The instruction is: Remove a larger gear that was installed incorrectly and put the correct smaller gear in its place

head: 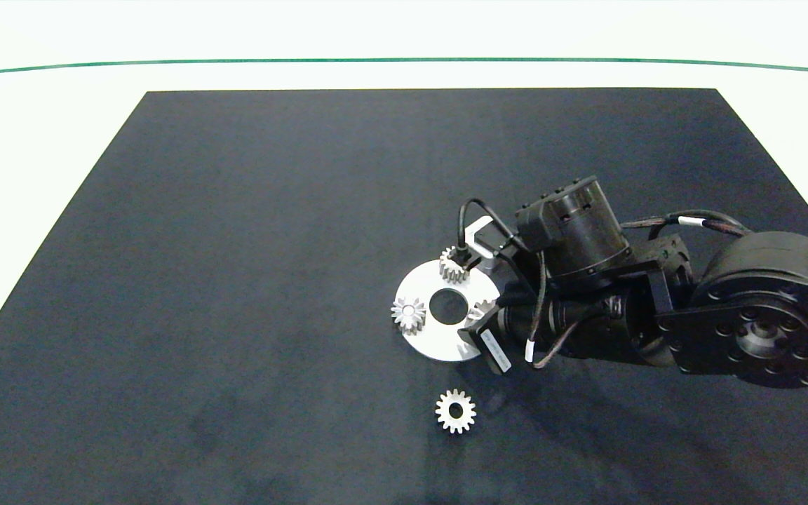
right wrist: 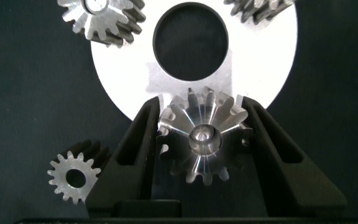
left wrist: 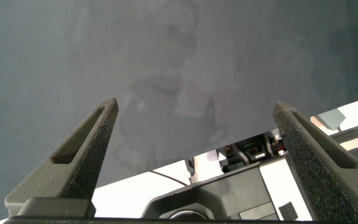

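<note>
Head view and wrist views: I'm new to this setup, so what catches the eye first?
The white disc at mid-table, carrying three gears. The right pincer straddles the larger gear on the disc's right side, fingers at its teeth. A smaller gear lies loose on the black mat, nearer the robot.

The surface (head: 250, 245) is covered by a matte black mat, with pale white showing around it and a thin green line (head: 404, 61) across the far side. The round plate (head: 421, 284) is plain white. The larger gear (right wrist: 202, 138) is shiny silver with dark flanks between its teeth. The smaller gear (head: 456, 411) is silvery white. The right hand (right wrist: 201, 146) is dark grey, and the left hand (left wrist: 197, 155) is likewise dark grey with a grainy texture.
</note>
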